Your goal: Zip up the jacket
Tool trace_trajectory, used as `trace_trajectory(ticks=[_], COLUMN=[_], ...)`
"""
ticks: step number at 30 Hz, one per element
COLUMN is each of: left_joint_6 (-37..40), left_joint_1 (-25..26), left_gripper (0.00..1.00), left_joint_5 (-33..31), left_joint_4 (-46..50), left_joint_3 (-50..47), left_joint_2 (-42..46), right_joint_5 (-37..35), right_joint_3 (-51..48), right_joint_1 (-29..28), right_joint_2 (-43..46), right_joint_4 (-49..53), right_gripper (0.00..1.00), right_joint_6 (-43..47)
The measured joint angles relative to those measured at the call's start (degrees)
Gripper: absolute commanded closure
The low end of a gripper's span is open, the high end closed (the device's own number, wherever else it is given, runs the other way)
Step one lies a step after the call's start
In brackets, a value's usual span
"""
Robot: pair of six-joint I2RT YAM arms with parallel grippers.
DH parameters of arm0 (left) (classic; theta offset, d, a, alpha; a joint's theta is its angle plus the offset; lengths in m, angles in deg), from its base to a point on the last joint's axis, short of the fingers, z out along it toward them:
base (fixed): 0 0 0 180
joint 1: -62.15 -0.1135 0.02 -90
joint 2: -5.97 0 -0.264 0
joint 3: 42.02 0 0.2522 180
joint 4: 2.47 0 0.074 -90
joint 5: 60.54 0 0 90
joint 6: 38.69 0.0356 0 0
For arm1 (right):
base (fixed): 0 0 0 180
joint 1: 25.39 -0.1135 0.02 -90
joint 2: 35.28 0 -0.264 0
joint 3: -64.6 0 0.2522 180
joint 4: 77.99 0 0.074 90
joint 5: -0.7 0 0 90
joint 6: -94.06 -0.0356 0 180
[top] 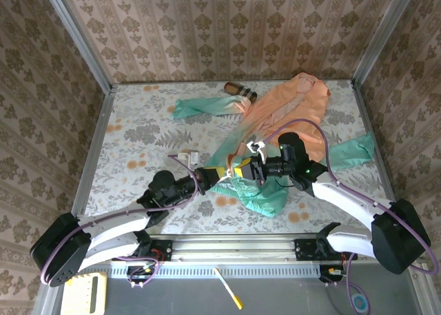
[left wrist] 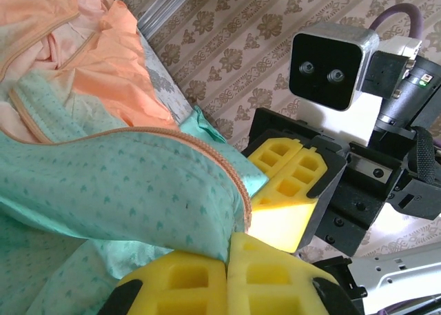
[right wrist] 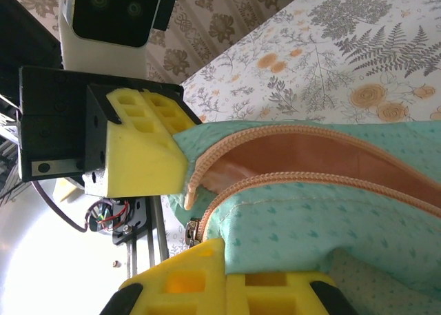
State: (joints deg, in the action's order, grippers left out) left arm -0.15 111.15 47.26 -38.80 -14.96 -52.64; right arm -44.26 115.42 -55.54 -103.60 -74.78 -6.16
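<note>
1. The table [top: 138, 122] is covered by a flat cloth printed with grey ferns and orange blossoms.
2. The jacket [top: 293, 105] is thin and crumpled and lies from the far right corner down to the middle of the table. It fades from peach-orange to mint-green with tiny darker dots. The front is parted and edged in ribbed peach zipper tape [right wrist: 296, 180].
3. The left gripper [left wrist: 227, 249] has blocky yellow fingers with square pockets. They are pressed together on the mint hem corner.
4. The right gripper [right wrist: 224, 260] is closed in the same way, clamping the facing hem edge beside a small metal slider [right wrist: 193, 230].
5. A small brown striped cylinder [top: 240, 89] lies by the far sleeve.
</note>
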Motion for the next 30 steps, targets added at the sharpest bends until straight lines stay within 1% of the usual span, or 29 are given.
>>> trace_trajectory(ticks=[16, 24, 30], left_joint_6=[-1.3, -1.7, -2.0], left_joint_1=[-0.7, -0.2, 0.2], left_gripper=[1.0, 1.0, 1.0], left_joint_5=[0.0, 0.4, 0.4], left_joint_4=[-1.0, -3.1, -4.3], left_joint_3=[-0.6, -0.6, -0.6], left_joint_2=[-0.2, -2.8, -3.3], right_joint_5=[0.0, 0.0, -0.9], right_joint_3=[0.0, 0.0, 0.0], right_joint_1=[0.0, 0.0, 0.0], right_joint_2=[0.0, 0.0, 0.1], right_joint_4=[0.0, 0.0, 0.0], right_gripper=[1.0, 1.0, 1.0], right_joint_6=[0.0, 0.0, 0.0])
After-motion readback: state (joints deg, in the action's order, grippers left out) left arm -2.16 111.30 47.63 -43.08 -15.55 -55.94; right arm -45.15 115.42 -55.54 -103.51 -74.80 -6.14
